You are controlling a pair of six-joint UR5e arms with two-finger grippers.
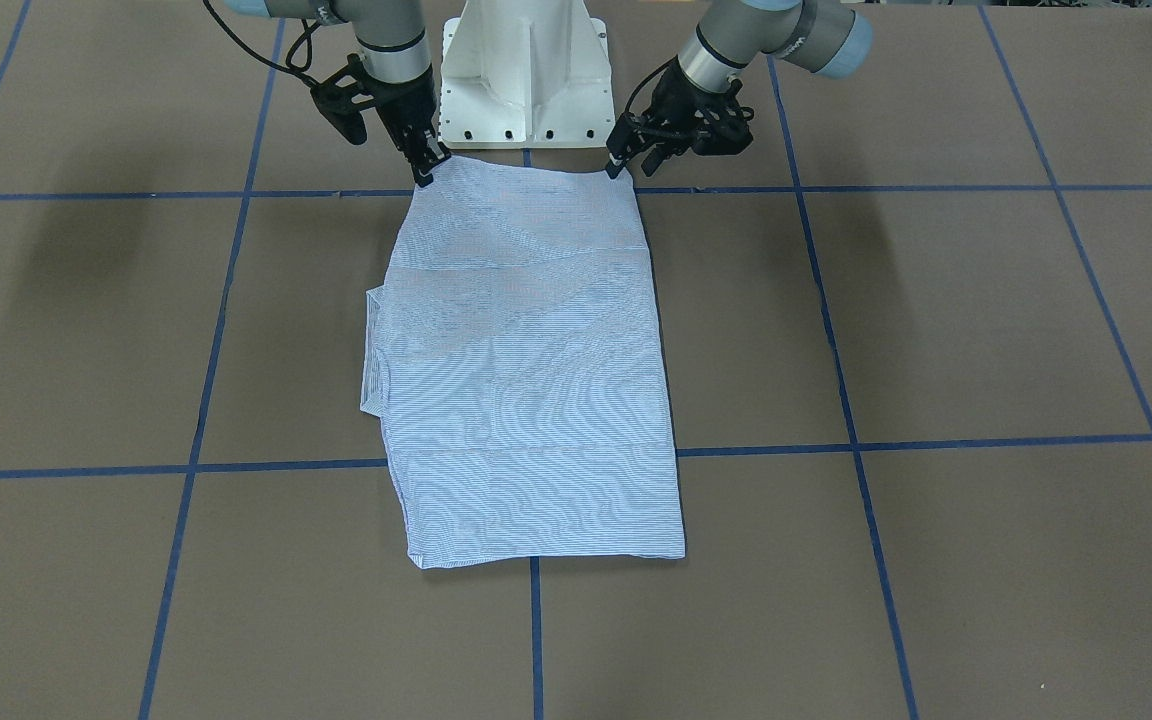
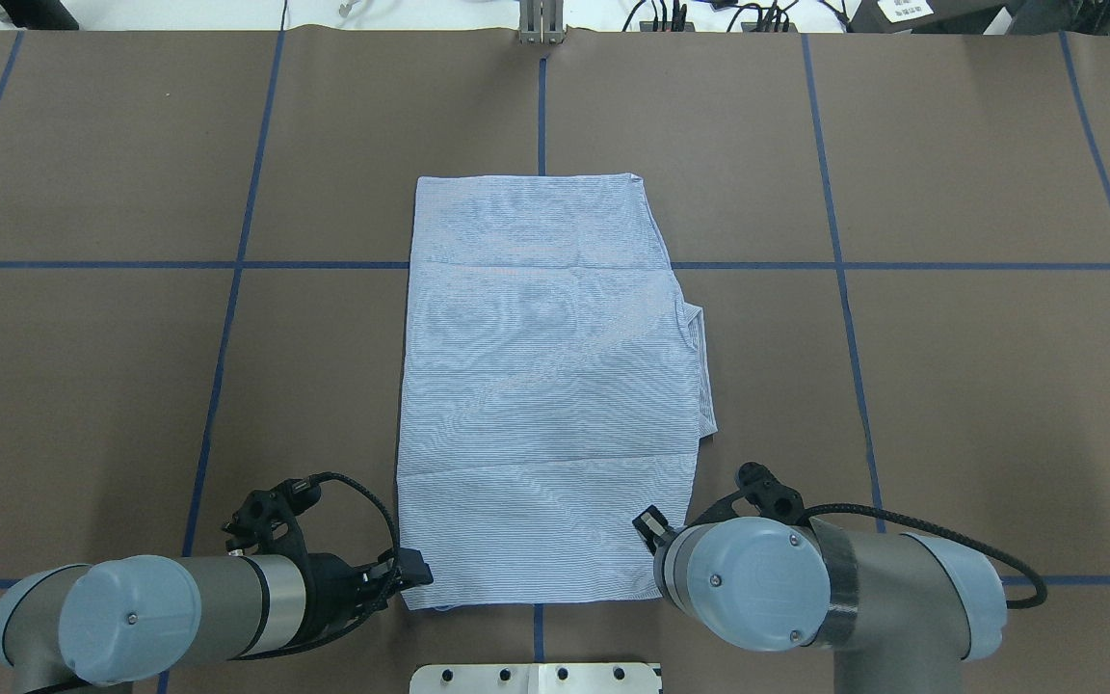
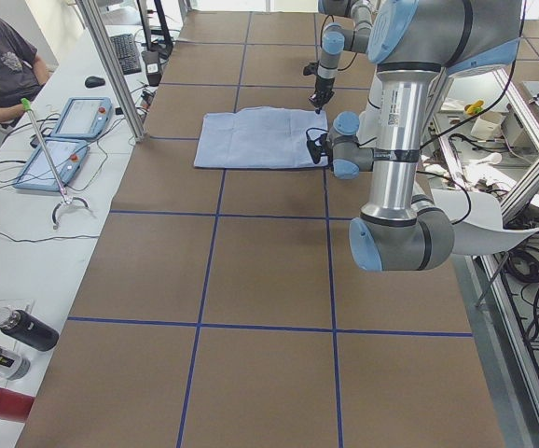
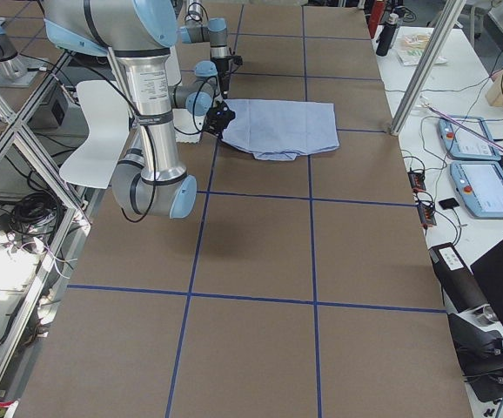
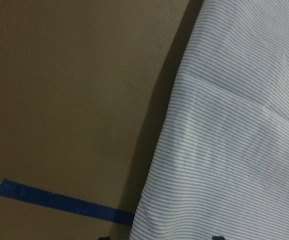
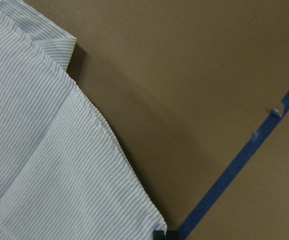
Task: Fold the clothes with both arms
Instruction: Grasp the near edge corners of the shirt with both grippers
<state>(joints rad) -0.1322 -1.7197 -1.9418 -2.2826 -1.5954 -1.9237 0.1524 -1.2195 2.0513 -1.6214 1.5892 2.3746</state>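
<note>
The light blue striped shirt (image 1: 526, 380) lies folded into a long rectangle in the middle of the table, and it also shows in the overhead view (image 2: 545, 386). My left gripper (image 1: 619, 163) is closing on the shirt's near corner on my left (image 2: 412, 571). My right gripper (image 1: 426, 165) is shut on the other near corner (image 2: 651, 525). Both corners sit barely above the table. The left wrist view shows the shirt's edge (image 5: 224, 140) with a shadow beside it. The right wrist view shows the corner (image 6: 59, 150). Collar, pocket and buttons are hidden.
The brown table (image 2: 950, 386) carries a grid of blue tape lines (image 2: 844, 337). A folded cuff (image 2: 700, 357) sticks out of the shirt's side on my right. The white pedestal base (image 1: 524, 70) stands just behind the shirt's near edge. An operator's bench with tablets (image 3: 60, 140) runs along the far side.
</note>
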